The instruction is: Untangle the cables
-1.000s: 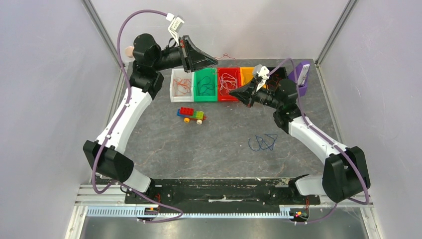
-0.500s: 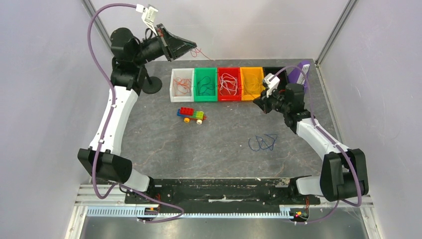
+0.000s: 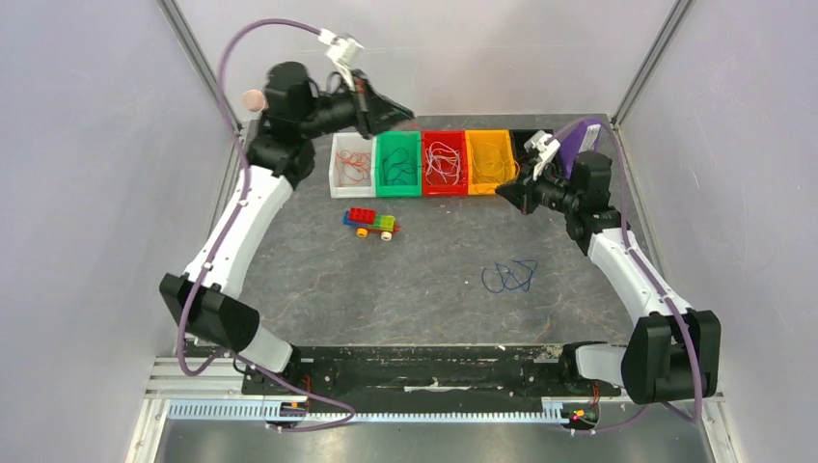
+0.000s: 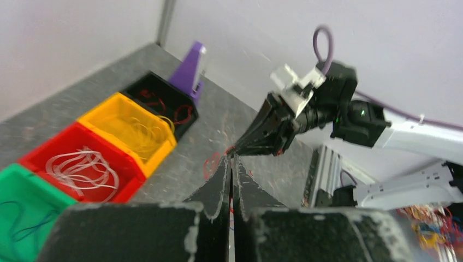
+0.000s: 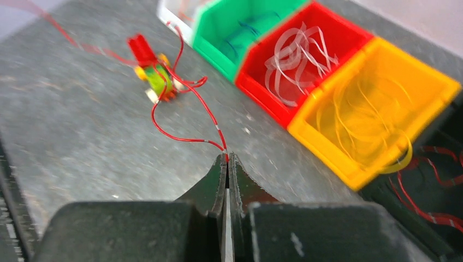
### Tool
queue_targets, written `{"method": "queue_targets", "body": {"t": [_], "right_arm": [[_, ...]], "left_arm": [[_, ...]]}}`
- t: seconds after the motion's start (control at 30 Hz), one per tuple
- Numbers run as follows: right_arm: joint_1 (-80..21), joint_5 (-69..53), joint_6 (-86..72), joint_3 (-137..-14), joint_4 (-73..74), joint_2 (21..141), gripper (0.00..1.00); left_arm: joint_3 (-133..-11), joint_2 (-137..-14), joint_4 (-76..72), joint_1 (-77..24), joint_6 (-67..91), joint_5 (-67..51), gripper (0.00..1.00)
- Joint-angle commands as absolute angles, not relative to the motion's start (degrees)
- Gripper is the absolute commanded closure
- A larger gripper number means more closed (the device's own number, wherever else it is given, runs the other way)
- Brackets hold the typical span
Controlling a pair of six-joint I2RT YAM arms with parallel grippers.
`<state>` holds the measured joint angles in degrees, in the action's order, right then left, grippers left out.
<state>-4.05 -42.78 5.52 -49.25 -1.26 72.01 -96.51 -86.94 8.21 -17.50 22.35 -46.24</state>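
Cables: thin, light, floppy red cable (image 5: 217, 129) pinched at one end in my closed right gripper (image 5: 226, 158) above the desk (image 3: 434, 299), closed left gripper (image 4: 230, 161) seemingly on the other; pinch ends firmly, pull gently.

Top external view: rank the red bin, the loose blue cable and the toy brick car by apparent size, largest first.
1. red bin
2. blue cable and toy brick car: they look about the same span, so I won't rank one above the other.
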Motion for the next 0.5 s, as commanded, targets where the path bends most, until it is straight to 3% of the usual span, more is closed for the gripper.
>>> {"method": "queue_targets", "body": {"t": [0.0,0.17,0.3,0.47], "right_arm": [[-7.65,-51.00,-4.50,-56.33,-5.21,68.91,1.00],[-8.83,-49.93,-14.82,-60.93,-11.50,68.33,1.00],[-3.98,-51.34,-22.60,-65.28,-14.76,70.48,1.00],[-2.79,-51.33,-19.32,-64.82,-10.69,71.48,1.00]], "left_arm": [[-98.23,-92.26,13.91,-25.97,14.68,-41.04,0.98],[-97.36,-98.81,18.68,-32.19,11.95,-37.71,0.98],[-94.15,-102.18,19.16,-32.48,12.16,-35.54,0.98],[-91.01,-101.10,11.55,-32.52,17.15,-39.43,0.98]]}}
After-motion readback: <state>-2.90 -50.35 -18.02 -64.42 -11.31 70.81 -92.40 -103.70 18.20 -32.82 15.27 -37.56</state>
